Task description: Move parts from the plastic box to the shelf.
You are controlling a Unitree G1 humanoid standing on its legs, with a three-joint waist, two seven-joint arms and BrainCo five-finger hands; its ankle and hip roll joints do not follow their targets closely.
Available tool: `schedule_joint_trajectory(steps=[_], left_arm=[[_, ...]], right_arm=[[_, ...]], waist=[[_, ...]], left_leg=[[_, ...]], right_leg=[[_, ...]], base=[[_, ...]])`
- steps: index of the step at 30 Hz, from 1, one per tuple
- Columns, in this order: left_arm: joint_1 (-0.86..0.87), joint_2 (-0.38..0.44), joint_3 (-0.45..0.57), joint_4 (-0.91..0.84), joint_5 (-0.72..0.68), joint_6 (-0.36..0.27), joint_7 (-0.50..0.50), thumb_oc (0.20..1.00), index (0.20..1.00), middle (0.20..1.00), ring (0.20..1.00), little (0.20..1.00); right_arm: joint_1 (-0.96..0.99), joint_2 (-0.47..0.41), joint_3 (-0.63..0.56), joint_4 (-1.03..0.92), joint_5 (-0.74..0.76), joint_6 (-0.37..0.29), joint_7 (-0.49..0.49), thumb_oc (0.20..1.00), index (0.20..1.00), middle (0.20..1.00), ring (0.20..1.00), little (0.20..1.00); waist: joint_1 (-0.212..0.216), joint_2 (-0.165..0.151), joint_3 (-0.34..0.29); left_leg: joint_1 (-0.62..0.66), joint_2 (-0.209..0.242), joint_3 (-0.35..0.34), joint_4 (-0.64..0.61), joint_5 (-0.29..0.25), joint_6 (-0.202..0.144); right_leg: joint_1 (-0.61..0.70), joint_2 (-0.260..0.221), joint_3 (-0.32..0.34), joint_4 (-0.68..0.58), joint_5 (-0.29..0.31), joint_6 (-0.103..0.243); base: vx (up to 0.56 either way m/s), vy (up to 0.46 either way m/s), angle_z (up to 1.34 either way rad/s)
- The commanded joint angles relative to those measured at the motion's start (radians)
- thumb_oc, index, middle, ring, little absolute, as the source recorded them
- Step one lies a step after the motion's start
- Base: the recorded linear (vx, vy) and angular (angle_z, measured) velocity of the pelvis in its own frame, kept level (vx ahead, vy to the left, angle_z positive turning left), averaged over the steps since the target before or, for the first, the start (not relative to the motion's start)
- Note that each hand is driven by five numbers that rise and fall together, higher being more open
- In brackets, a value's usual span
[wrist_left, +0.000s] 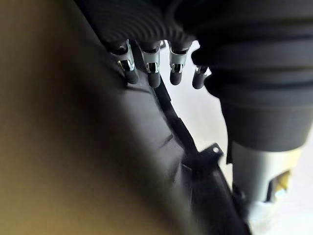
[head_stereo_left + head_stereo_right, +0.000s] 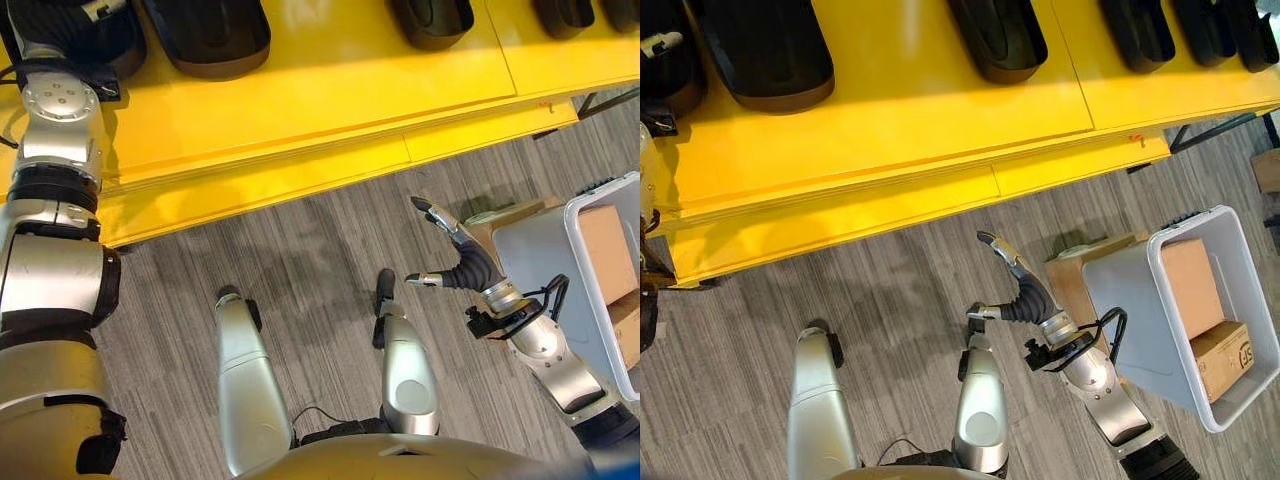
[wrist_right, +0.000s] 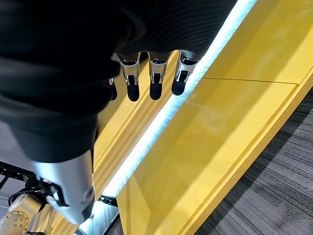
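Altogether six black parts (image 2: pixel 1000 38) line the yellow shelf (image 2: pixel 940 110); two cardboard boxes (image 2: pixel 1193 285) fill the bin (image 2: pixel 1120 290).

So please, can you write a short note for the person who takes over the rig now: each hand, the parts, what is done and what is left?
Left hand: up at the yellow shelf, its fingers against a black part; whether it grips cannot be told.
Right hand: open, holds nothing, low over the floor beside the plastic box.
Done: several black parts already lie in a row on the shelf.
Left: the box holds cardboard cartons; no part is visible in it, so check before the next pick.
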Motion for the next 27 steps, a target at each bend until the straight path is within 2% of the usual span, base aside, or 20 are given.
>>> schedule_joint_trajectory(steps=[1,11,18,27], left_arm=[[0.040,0.058,0.012,0.110,0.026,0.024,-0.006,1.000,1.000,1.000,1.000,1.000],[0.070,0.099,0.001,0.093,0.085,0.028,-0.014,1.000,1.000,1.000,1.000,1.000],[0.159,0.111,-0.022,0.051,0.200,0.027,-0.044,1.000,1.000,1.000,1.000,1.000],[0.277,0.102,0.056,0.022,0.184,0.015,-0.051,1.000,1.000,1.000,1.000,1.000]], right_arm=[[0.000,-0.072,-0.063,-0.040,0.037,-0.053,-0.001,1.000,1.000,1.000,1.000,1.000],[0.011,-0.082,-0.067,-0.047,0.043,-0.056,0.014,1.000,1.000,1.000,1.000,1.000],[0.010,-0.088,-0.071,-0.046,0.046,-0.054,0.020,1.000,1.000,1.000,1.000,1.000],[0.020,-0.087,-0.086,-0.044,0.036,-0.053,0.027,1.000,1.000,1.000,1.000,1.000]], waist=[[0.026,0.008,0.025],[0.042,0.017,0.031],[0.057,0.029,0.042],[0.070,0.045,0.042]], left_leg=[[0.082,-0.022,0.101,-0.171,0.070,0.036],[0.078,-0.027,0.094,-0.172,0.071,0.037],[0.088,-0.029,0.094,-0.181,0.078,0.036],[0.101,-0.036,0.086,-0.191,0.087,0.031]], right_leg=[[-0.025,-0.020,0.012,0.172,-0.069,0.055],[-0.025,-0.023,0.009,0.175,-0.072,0.052],[-0.017,-0.026,0.004,0.178,-0.077,0.049],[0.000,-0.033,-0.011,0.182,-0.086,0.045]], base=[[0.00,0.000,0.00],[0.00,0.000,0.00],[0.00,0.000,0.00],[-0.01,0.002,0.02]])
